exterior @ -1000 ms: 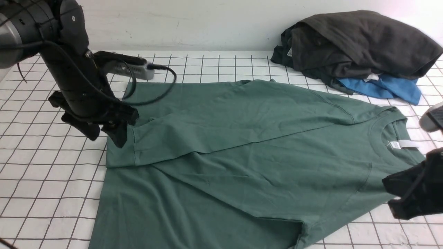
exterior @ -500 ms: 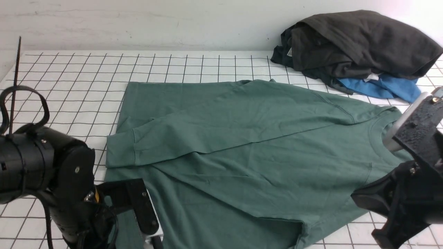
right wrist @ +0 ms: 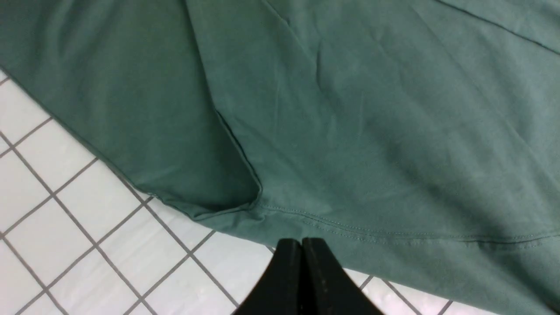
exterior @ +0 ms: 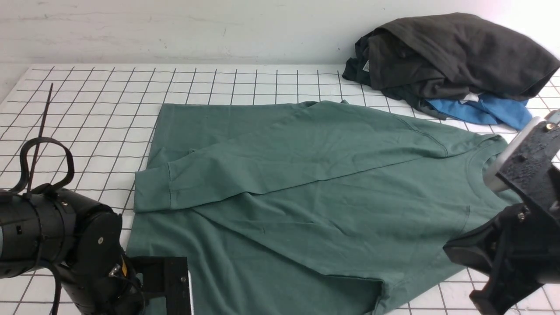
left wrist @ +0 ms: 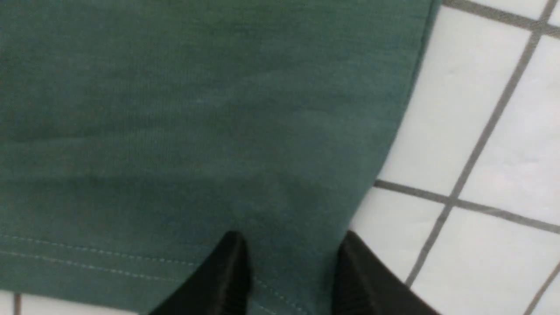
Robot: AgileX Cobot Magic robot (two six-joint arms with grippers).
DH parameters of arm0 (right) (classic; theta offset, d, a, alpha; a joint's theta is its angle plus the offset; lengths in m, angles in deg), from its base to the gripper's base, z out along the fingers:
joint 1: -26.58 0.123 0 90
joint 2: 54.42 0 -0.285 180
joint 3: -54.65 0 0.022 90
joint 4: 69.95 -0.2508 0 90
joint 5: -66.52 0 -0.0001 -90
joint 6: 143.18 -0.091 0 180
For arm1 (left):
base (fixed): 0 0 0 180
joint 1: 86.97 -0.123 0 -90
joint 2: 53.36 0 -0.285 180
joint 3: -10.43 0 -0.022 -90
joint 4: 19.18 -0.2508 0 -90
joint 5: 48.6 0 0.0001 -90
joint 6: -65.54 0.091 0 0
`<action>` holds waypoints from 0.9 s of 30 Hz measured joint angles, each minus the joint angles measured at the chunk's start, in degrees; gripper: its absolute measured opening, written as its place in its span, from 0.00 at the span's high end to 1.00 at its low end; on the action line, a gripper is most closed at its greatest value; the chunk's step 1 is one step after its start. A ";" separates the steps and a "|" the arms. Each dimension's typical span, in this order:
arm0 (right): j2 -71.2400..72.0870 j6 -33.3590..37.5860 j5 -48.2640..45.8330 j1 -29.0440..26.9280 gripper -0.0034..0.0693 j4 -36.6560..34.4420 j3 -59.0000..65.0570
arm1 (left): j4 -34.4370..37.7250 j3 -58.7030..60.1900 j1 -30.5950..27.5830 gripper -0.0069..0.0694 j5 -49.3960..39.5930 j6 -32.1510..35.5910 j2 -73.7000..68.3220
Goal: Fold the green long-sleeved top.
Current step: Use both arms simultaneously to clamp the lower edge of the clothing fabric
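Presently the green long-sleeved top (exterior: 306, 197) is spread on the tabletop (exterior: 87, 96), one sleeve folded across it. Its hem corner is straddled by the parted left fingers (left wrist: 232, 271); the right fingers (right wrist: 288, 271) are clenched at the near edge. Next, a firm pinch before the fold seems called for.

Three garments are lying on one gridded bench (exterior: 87, 100): one green long-sleeved top (exterior: 306, 183), one dark grey-black garment (exterior: 450, 52), one bright blue garment (exterior: 485, 109). Two pincers are showing: one left pincer (left wrist: 291, 258), one right pincer (right wrist: 302, 245).
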State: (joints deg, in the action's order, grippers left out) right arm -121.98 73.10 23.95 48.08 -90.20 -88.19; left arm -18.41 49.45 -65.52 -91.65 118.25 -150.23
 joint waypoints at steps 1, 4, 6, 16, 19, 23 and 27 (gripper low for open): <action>0.00 0.00 0.00 0.00 0.97 0.00 0.00 | 0.00 0.00 0.00 0.65 0.00 0.00 0.00; 0.00 0.00 -0.07 0.00 0.97 0.00 0.00 | 0.79 0.00 1.11 0.84 0.07 -1.31 0.74; 0.11 0.00 -0.41 0.00 0.97 0.22 0.00 | 1.06 0.00 1.73 0.88 -0.11 -3.51 2.01; -2.78 0.96 -7.75 0.00 0.94 15.21 -8.45 | -7.38 0.00 2.28 0.91 -3.85 -21.59 16.39; -9.05 0.96 -8.92 0.00 0.86 22.31 -9.05 | -9.91 0.00 2.28 0.91 -2.35 -25.50 17.86; -20.32 0.96 -9.32 0.00 0.62 31.80 -9.05 | -11.97 0.00 2.28 0.91 -1.94 -29.28 18.17; -27.37 0.96 -7.55 -0.28 0.44 38.91 -9.17 | -12.02 0.00 2.28 0.91 -1.94 -29.77 18.17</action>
State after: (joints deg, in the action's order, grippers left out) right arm -149.35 74.06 16.39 47.80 -51.28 -97.37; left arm -30.42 49.45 -63.24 -93.60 88.48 -132.06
